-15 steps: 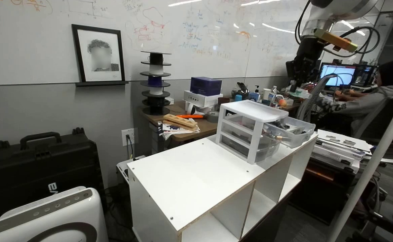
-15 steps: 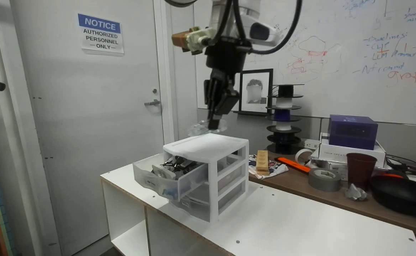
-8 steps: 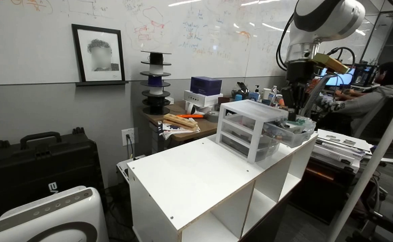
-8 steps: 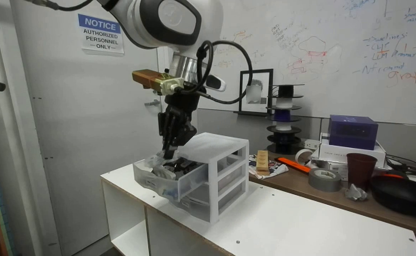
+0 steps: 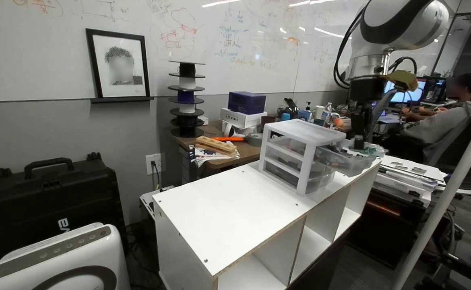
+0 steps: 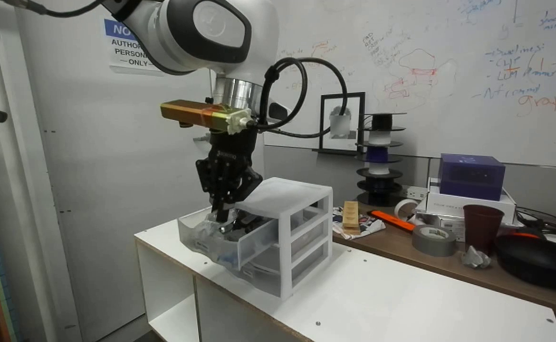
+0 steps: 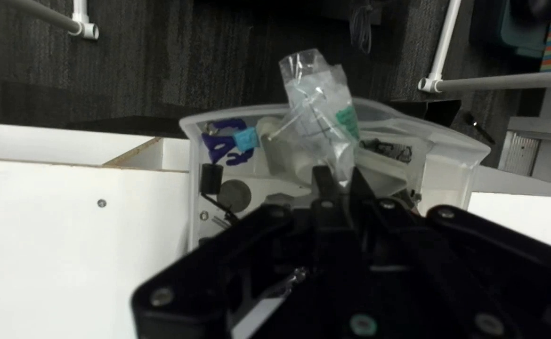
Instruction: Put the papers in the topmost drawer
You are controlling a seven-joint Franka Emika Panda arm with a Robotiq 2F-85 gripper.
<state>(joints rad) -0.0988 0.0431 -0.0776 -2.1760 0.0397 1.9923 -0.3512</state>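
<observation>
Gripper (image 7: 341, 182): one, clenching one clear plastic bag (image 7: 318, 103) with green print, hanging over the topmost drawer (image 6: 256, 241).
Topmost drawer: one of three, jutting out of one white drawer unit (image 6: 290, 197); two lower drawers (image 6: 259, 280) are sitting under it.
Papers: a stack of these is lying beside the white shelf.
Drawer contents: one light-blue block (image 7: 246, 139), one black cylinder (image 7: 211, 179) and one dark grey disc (image 7: 234, 196) are lying near purple pieces (image 7: 216, 148), whose number I cannot tell.
In the way: those contents are taking up room inside, and the front rim (image 7: 238, 113) is crossing under the bag, which is reaching beyond; whether they are touching, I cannot tell.
White shelf (image 5: 235, 217): one, bearing the unit in both exterior views.
Brown desk (image 6: 378, 242): one maroon cup (image 6: 482, 228), one grey tape roll (image 6: 432, 243) and one black pan (image 6: 539, 261) are resting there in an exterior view.
Screen (image 5: 410, 96): one person (image 5: 445, 123) is sitting near it.
</observation>
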